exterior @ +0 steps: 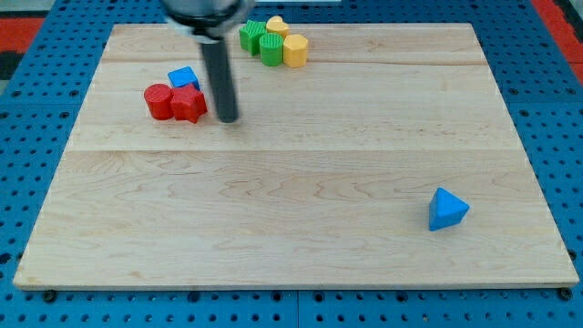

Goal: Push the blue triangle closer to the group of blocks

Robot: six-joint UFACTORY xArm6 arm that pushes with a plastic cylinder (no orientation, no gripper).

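1. The blue triangle [447,210] lies alone near the table's [291,246] bottom-right corner, well apart from every other block. I judge it has open board on its upper-left side, but little margin toward the right and bottom edges.
2. The mid-table is bare, giving a free push lane.
3. My tip [228,119] is moving just right of the red blocks [175,102] and blue cube [184,77], far from the triangle. The tool is a plain rod; it neither opens nor closes and holds nothing.
4. Green blocks [260,41] and yellow blocks [289,43] cluster at the top edge.
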